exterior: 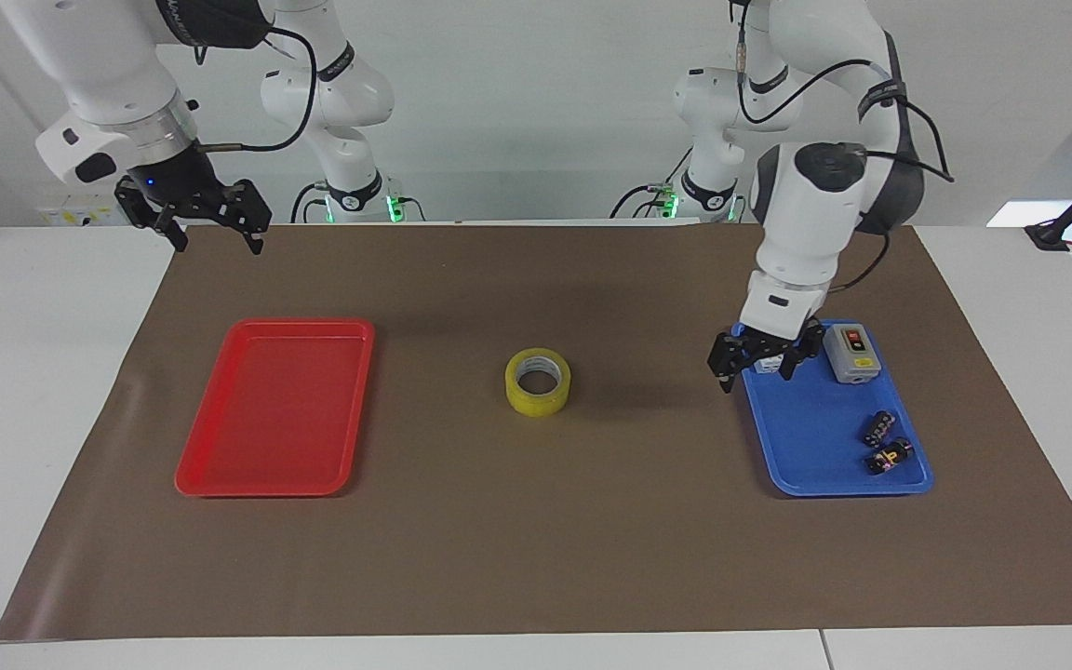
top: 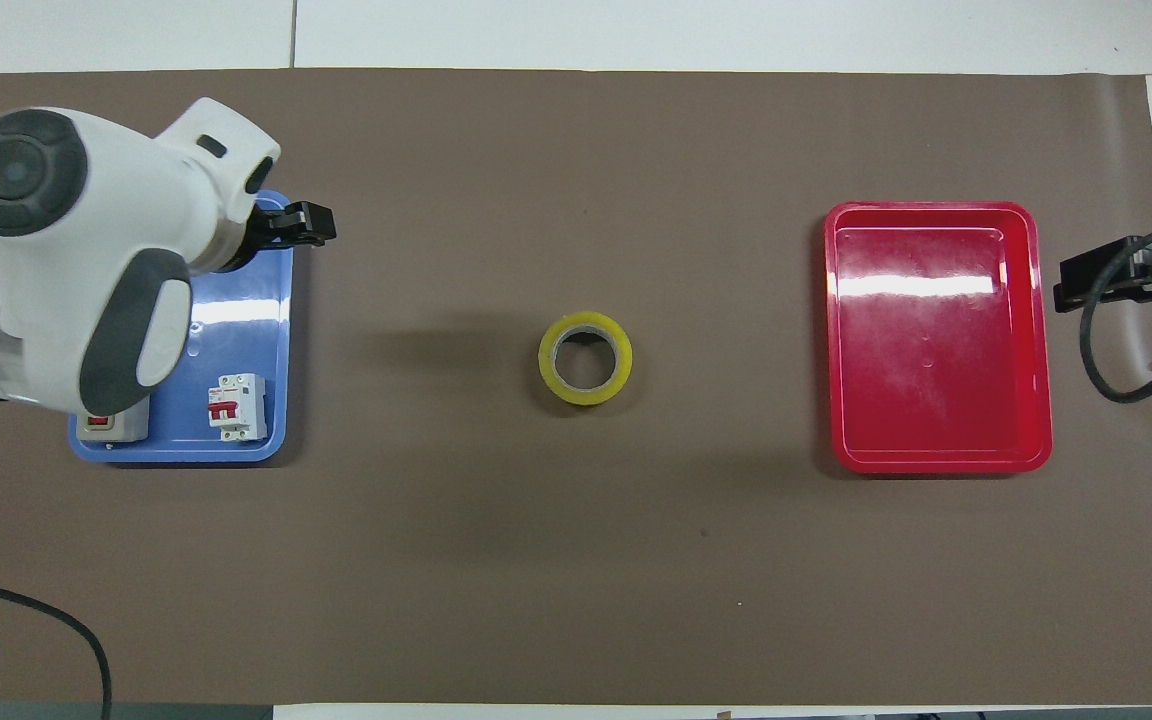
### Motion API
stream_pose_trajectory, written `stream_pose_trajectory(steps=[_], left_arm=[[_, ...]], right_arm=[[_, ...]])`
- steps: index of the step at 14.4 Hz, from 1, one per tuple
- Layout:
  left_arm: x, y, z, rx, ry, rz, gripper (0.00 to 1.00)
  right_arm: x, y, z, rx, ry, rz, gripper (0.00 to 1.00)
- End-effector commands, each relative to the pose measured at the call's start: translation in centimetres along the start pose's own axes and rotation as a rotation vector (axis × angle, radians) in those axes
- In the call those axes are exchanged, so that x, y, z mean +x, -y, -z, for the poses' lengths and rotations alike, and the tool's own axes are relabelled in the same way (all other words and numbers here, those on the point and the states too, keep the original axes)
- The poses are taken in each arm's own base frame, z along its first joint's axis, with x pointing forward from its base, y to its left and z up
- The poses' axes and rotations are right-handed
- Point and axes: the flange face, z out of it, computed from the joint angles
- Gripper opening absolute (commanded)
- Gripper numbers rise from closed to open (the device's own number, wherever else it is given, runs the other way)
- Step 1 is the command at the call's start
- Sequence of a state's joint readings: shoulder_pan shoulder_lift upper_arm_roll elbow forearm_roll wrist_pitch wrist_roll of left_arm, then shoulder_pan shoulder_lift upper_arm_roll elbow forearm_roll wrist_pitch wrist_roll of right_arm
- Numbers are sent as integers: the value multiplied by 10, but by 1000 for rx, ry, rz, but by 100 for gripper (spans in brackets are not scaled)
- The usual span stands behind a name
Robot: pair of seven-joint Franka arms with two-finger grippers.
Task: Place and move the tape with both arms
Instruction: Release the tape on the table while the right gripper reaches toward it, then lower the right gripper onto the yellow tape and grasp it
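tape (exterior: pixel 537 381) flat on the brown mat, alone, well apart from both grippers. left gripper (exterior: pixel 763 358) open and empty over the blue tray (exterior: pixel 810 447); right gripper (exterior: pixel 211 216) open, waiting. probably light, stiff, slick-sided; best pinched across the ring wall, one finger in the core.

A robotics lab. Two white robot arms (exterior: pixel 806 214) stand at a white table (exterior: pixel 33 372) against bare walls. A brown mat (exterior: pixel 536 521) covers the table.
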State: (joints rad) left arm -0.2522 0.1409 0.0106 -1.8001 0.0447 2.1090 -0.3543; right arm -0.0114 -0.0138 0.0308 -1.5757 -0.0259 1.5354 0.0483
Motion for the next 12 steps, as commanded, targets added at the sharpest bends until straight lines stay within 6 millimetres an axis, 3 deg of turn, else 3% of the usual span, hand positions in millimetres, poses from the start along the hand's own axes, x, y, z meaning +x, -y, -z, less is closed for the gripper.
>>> stream_pose_trajectory(steps=[1,3,5,7,9,10,12], left_arm=[[12,61,44,-56,65,-61,100],[20,94,73,-53,107,-90,100],[26,107,106,-76,132,-97,100],[24,114,121,-72,176,-92,100],[14,117,133,-65,201,-96,100],[0,117,153,-68,191,-110,100],[-26,122,142,-65,231,-118,100]], right_arm=[[-19,50,-28,5,-47,104,100],[-24,99,-61,11,-80,141,100],[-21,149,-87,17,-82,122,100],[-18,200,-113,32,-101,111,100],[-18,239,-137,46,-113,82,100],[-21,258,-152,54,-119,76,100],[-25,280,-180,74,-145,79,100]])
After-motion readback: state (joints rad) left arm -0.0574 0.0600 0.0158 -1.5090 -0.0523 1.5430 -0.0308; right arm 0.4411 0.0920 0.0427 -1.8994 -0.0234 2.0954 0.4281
